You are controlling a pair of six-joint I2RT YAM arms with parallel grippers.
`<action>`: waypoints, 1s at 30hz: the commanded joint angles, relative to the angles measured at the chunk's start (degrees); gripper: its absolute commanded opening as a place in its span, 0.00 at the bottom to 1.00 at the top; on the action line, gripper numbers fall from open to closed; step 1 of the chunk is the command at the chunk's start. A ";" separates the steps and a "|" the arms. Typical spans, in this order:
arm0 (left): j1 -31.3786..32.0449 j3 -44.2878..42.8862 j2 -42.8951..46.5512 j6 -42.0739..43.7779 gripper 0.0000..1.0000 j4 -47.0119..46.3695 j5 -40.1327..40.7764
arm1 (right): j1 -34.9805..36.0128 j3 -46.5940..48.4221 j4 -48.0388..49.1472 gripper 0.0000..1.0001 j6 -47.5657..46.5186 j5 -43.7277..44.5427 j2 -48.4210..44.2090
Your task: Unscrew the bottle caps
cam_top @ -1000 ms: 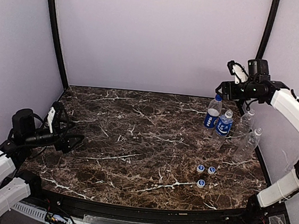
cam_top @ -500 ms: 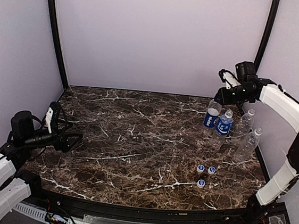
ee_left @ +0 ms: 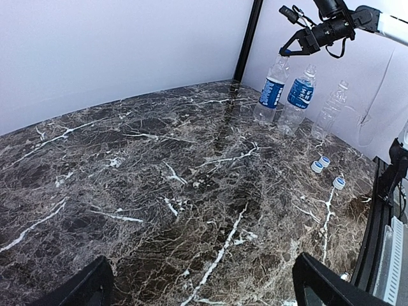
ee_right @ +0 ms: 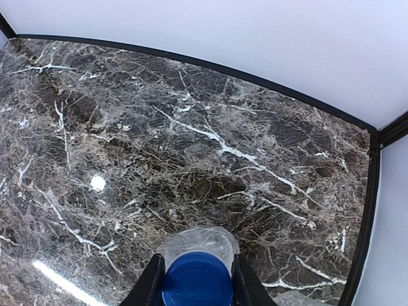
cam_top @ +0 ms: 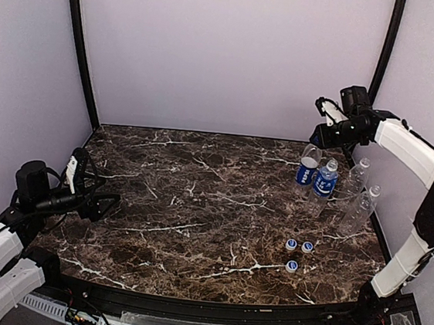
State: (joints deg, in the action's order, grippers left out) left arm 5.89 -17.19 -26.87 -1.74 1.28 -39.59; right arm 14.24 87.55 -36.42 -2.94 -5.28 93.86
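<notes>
Your R gripper [ee_right: 195,282] is clamped on the blue cap [ee_right: 196,287] atop the leftmost bottle [cam_top: 307,168], pinching its rim to twist; can't tell if it's off. Three caps [cam_top: 291,246] lie in front of that bottle. L gripper [ee_left: 204,284], fingers apart, idles well left of it.

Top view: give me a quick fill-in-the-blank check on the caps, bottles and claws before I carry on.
1. The number of loose caps lying on the table is ___.
2. The right claw is shut on a held cap whose colour is ___.
3. The left claw is ___.
4. Of the four bottles, ___ carry blue labels.

Missing words: three; blue; open; two.
</notes>
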 commanded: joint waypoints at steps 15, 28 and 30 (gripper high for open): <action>1.50 -8.67 -3.53 13.80 0.99 5.68 -6.71 | 20.19 13.75 4.11 0.00 0.90 -16.01 0.65; 8.21 -17.49 -8.93 34.47 0.99 26.69 -8.12 | 45.36 30.89 16.36 0.00 2.78 -25.34 18.17; 8.69 -16.63 -8.91 33.36 0.99 26.71 -10.10 | 46.65 32.60 17.84 0.00 2.94 -26.29 19.90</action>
State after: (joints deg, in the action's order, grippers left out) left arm 13.72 -33.74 -35.53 28.86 23.14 -46.11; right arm 58.74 115.28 -24.21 -0.93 -27.35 112.27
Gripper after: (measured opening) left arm 0.987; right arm 0.273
